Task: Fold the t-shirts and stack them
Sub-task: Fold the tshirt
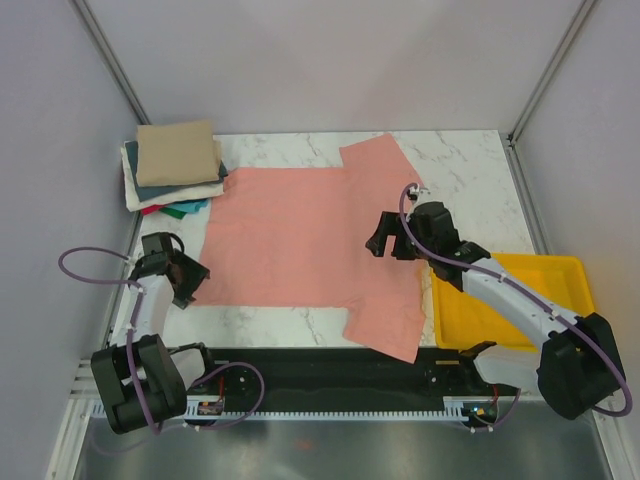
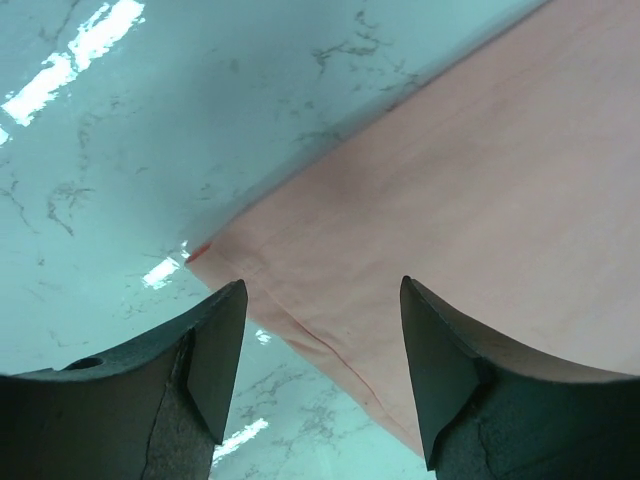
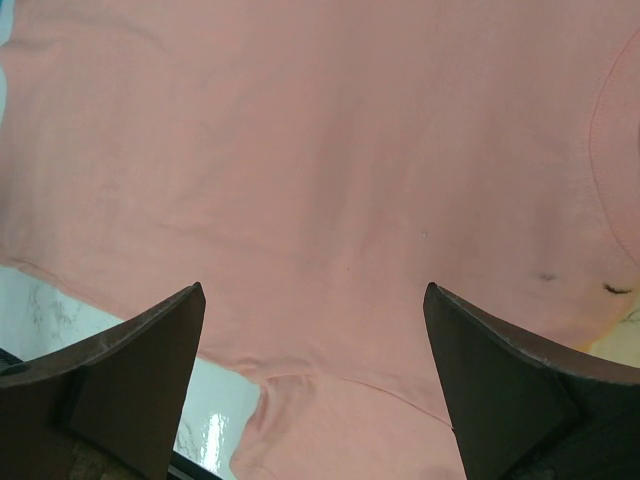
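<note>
- I see the salmon-pink t-shirt (image 1: 300, 235) spread flat across the middle of the marble table (image 1: 470, 170). One sleeve points to the far side, and the other lies at the near edge, just beside the yellow tray (image 1: 560, 275).
- The left gripper (image 2: 322, 283) has its jaws spread with nothing between them. It is over the shirt's near left corner, where the hem meets bare marble.
- The right gripper (image 3: 314, 287) is wide apart and empty, above the shirt's right part.
- The stack of folded tees (image 1: 175, 160) sits in the far left corner — tan on top, with white, dark teal, green and red edges beneath.
</note>
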Motion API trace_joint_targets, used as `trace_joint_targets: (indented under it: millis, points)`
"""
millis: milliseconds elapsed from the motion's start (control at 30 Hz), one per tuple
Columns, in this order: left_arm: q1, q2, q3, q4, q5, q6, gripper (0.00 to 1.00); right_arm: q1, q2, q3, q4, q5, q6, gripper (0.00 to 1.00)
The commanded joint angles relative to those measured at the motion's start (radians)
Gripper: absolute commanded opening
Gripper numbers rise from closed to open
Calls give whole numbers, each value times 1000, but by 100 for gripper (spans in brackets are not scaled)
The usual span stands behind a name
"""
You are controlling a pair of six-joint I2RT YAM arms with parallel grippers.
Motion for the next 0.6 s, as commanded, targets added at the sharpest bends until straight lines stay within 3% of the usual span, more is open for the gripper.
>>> trace_joint_targets:
  millis: [0, 333, 467, 567]
  points:
    - [7, 15, -52, 41, -77, -58, 70, 8, -70, -16, 20, -6, 29, 98]
    - [5, 53, -93, 105, -145, -78, 67, 8, -31, -33, 11, -2, -23, 98]
    - [4, 72, -118, 166, -116, -82, 59, 8, -27, -41, 5, 8, -26, 98]
    - [5, 76, -127, 196, -99, -73, 52, 9, -47, -50, -92, 157, 42, 98]
